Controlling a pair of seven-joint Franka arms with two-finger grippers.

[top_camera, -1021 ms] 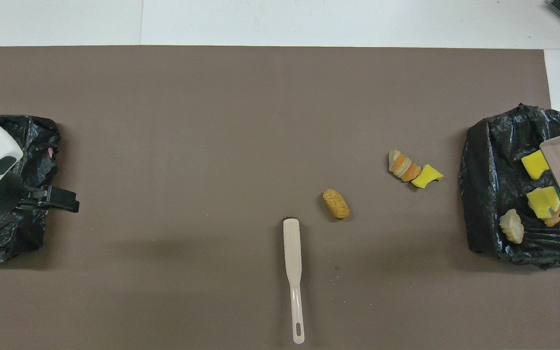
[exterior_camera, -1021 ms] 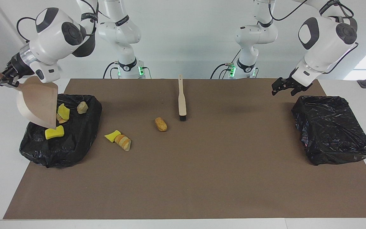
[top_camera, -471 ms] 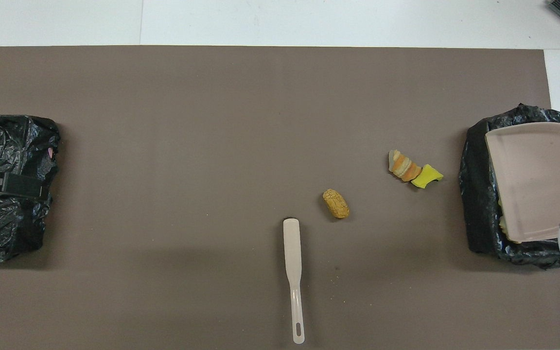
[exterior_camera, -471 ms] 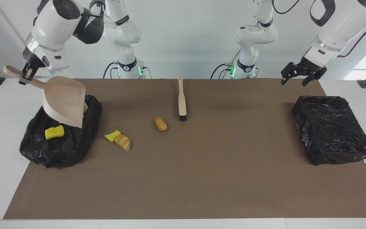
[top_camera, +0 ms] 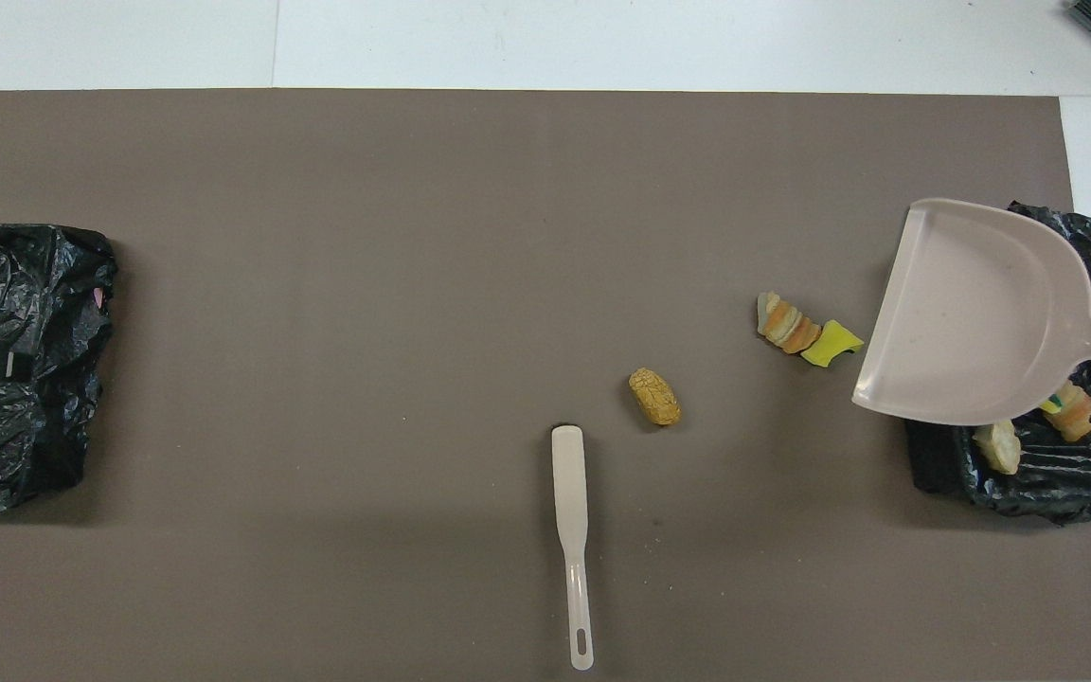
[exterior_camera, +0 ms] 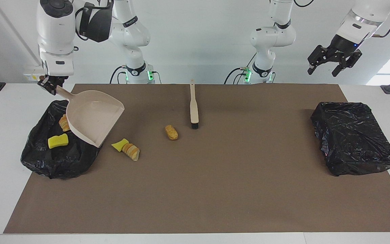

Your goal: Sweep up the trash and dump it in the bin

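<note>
Loose trash point(exterior_camera: 126, 148) — yellow sponge chunk touching a tan croissant piece — lies on the brown desk point(exterior_camera: 215, 189) just beside the beige plastic dustpan point(exterior_camera: 93, 117) clamped in the right tool point(exterior_camera: 49, 84); left tool point(exterior_camera: 333, 62) waits, fingers apart.

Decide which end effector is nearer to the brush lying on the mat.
Right. The right end effector holds the dustpan over its end's bin bag; the left end effector hangs higher, above the other bag. The brush lies between.
</note>
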